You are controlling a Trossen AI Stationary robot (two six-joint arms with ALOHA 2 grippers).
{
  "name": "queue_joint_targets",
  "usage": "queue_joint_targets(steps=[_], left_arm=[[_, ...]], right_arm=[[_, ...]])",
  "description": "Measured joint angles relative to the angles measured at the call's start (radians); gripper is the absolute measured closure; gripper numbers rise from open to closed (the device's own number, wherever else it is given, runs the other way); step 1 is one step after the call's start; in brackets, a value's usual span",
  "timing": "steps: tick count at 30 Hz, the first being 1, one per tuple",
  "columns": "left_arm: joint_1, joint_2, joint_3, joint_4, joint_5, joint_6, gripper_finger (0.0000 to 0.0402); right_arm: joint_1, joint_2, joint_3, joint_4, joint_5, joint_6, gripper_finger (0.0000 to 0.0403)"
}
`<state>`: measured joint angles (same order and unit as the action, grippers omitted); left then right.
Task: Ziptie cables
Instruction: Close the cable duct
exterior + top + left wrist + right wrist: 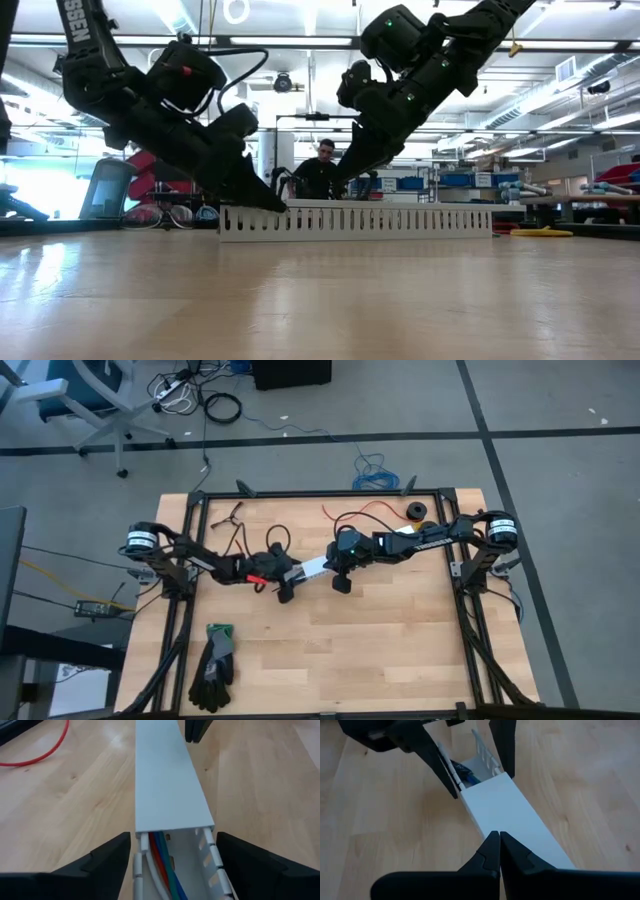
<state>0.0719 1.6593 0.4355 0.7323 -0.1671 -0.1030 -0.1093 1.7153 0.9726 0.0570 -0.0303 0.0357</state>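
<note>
**Cables in the channel, lid partly on**

Cables (159, 865) lie inside the white channel (167, 785) at mid-table, visible only at its uncovered end. Left gripper (172, 865) is spread wide, one finger on each side of that open end, gripping nothing. Right gripper (499, 851) is closed, fingertips together just above the channel's lid. A red wire (37, 755) lies nearby; gloves (214, 665) sit near the front edge.
</note>
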Motion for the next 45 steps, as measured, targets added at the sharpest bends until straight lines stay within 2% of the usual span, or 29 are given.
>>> queue_joint_targets(steps=[9, 13, 20, 26, 31, 45], left_arm=[[-0.006, -0.202, 0.000, -0.296, -0.006, -0.007, 0.0098], [-0.032, -0.237, 0.000, -0.358, -0.030, -0.021, 0.0098], [-0.074, -0.199, -0.026, -0.292, -0.100, -0.033, 0.0099], [-0.074, -0.110, -0.034, -0.253, -0.156, -0.037, 0.0099], [-0.074, -0.060, -0.034, -0.160, -0.158, -0.032, 0.0101], [-0.072, -0.060, -0.034, -0.130, -0.186, 0.020, 0.0169]], right_arm=[[-0.002, 0.000, 0.000, 0.001, 0.000, 0.014, 0.0403], [-0.002, 0.000, 0.000, 0.001, 0.000, 0.014, 0.0403], [-0.002, 0.000, 0.000, 0.000, 0.000, 0.016, 0.0403], [-0.002, 0.000, 0.000, 0.001, 0.000, 0.016, 0.0403], [-0.002, 0.000, 0.000, 0.001, 0.000, 0.017, 0.0403], [-0.002, 0.000, 0.000, 0.035, -0.001, 0.026, 0.0403]])
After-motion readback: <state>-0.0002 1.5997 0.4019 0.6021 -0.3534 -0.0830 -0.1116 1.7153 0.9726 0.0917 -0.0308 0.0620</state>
